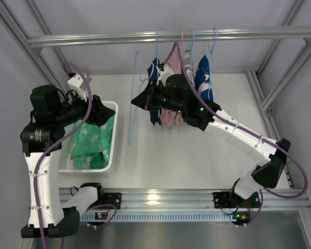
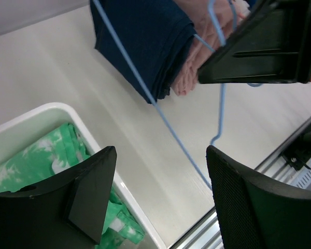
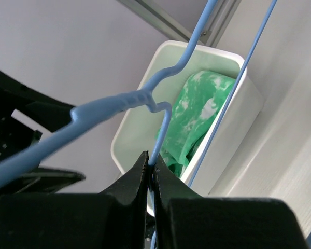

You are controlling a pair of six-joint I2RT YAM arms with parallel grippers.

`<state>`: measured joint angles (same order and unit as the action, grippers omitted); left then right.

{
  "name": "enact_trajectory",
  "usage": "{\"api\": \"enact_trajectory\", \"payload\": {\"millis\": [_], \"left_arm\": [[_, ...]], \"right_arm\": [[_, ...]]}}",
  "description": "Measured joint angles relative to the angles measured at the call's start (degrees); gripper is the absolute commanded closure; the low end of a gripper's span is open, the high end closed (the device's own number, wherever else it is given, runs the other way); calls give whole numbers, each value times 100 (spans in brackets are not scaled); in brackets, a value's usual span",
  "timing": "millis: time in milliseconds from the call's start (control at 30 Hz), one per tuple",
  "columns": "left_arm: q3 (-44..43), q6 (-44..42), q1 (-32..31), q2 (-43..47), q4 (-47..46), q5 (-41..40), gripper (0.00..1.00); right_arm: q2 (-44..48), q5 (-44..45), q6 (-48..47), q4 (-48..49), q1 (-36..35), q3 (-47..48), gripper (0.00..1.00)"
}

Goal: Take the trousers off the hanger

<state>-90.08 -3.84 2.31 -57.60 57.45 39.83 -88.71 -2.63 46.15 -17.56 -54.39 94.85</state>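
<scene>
The bright green trousers lie bunched in the white bin, off the hanger; they also show in the left wrist view and the right wrist view. The thin light-blue wire hanger is bare and hangs tilted between the bin and the hung clothes. My right gripper is shut on its wire just below the twisted neck. The hanger wire crosses the left wrist view. My left gripper is open and empty above the bin's right rim, its jaws wide apart.
The white bin stands at the left. A navy garment, a pink garment and a blue-and-white patterned one hang from the metal rail, close behind my right wrist. A pink hanger is on the rail.
</scene>
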Motion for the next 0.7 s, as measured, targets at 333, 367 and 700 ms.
{"api": "enact_trajectory", "payload": {"millis": [333, 367, 700], "left_arm": [[-479, -160, -2258, -627, 214, -1263, 28], [-474, -138, -2437, -643, 210, -1427, 29], [-214, -39, -3185, -629, 94, -2892, 43]], "right_arm": [[-341, 317, 208, -208, -31, 284, 100], [-345, 348, 212, -227, -31, 284, 100], [-365, 450, 411, -315, -31, 363, 100]]}}
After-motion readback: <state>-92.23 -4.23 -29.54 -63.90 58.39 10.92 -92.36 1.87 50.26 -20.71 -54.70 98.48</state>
